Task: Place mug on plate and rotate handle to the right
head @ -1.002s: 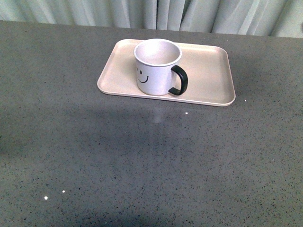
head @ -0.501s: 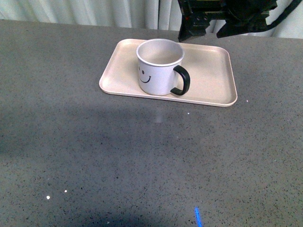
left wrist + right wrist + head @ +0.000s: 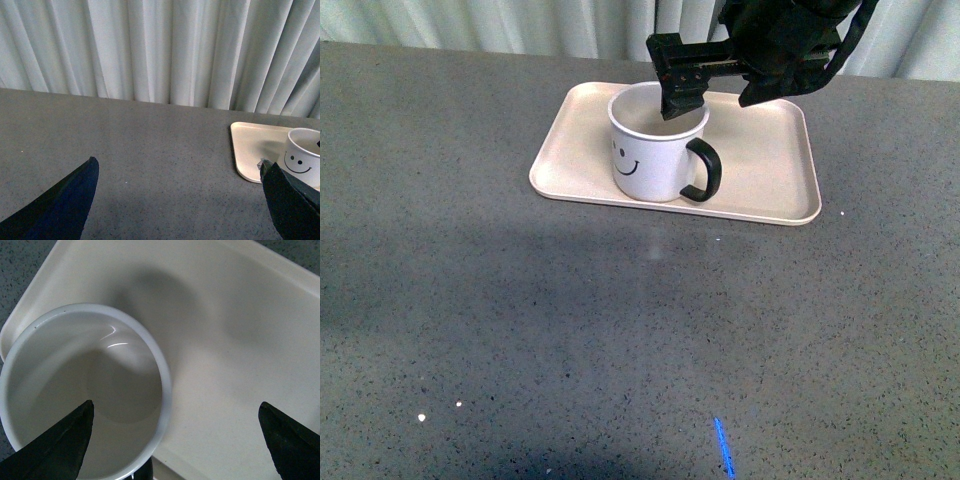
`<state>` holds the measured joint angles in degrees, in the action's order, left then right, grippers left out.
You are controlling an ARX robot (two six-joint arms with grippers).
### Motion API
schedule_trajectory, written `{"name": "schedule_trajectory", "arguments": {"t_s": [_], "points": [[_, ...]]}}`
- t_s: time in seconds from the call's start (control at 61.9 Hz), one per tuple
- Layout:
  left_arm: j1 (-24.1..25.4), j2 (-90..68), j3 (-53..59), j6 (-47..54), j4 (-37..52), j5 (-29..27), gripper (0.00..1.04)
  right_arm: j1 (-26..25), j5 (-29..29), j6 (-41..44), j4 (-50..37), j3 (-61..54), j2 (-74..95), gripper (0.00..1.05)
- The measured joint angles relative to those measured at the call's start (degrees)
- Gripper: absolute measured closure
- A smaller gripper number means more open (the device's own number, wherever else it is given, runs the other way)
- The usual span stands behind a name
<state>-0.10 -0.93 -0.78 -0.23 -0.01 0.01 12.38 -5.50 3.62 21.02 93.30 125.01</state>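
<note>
The table (image 3: 520, 330) is a grey speckled surface, with a pale pleated curtain (image 3: 150, 50) along its far edge. The plate (image 3: 760, 170) lies flat on the far centre of the table, long side toward the front camera. The right gripper (image 3: 715, 75) hangs over the plate from the far right. Its jaws are wide open and hold nothing. In the right wrist view one fingertip (image 3: 65, 445) is above the mug's hollow and the other is above bare plate, with the mug's rim between them. The left gripper (image 3: 177, 200) is above bare table, well to the left of the plate. Its jaws are also spread wide with nothing between them. The mug (image 3: 655, 165) stands upright on the plate, left of the plate's centre and close to its near rim; it is empty. The handle (image 3: 705, 170) points right and slightly toward the front camera. The smiley face (image 3: 620, 160) faces front-left.
</note>
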Motion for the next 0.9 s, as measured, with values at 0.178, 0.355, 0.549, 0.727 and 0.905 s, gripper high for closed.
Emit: {"name": "schedule_trajectory", "arguments": {"t_s": [0.178, 0.355, 0.549, 0.727, 0.905], "points": [[0.0, 0.0, 0.0, 0.0, 0.0, 0.0, 0.09, 0.55, 0.0, -1.25, 1.29, 2.56, 1.84, 0.16], [0.0, 0.0, 0.0, 0.0, 0.0, 0.0, 0.09, 0.94, 0.02, -2.51, 3.19, 5.11, 3.69, 0.49], [0.0, 0.0, 0.0, 0.0, 0.0, 0.0, 0.09, 1.01, -0.13, -3.02, 5.2, 8.02, 5.18, 0.84], [0.0, 0.0, 0.0, 0.0, 0.0, 0.0, 0.09, 0.26, -1.09, -0.79, 7.45, 11.87, 5.46, 1.03], [0.0, 0.0, 0.0, 0.0, 0.0, 0.0, 0.09, -1.95, -5.53, 8.76, 11.58, 17.97, 6.97, 1.03]]}}
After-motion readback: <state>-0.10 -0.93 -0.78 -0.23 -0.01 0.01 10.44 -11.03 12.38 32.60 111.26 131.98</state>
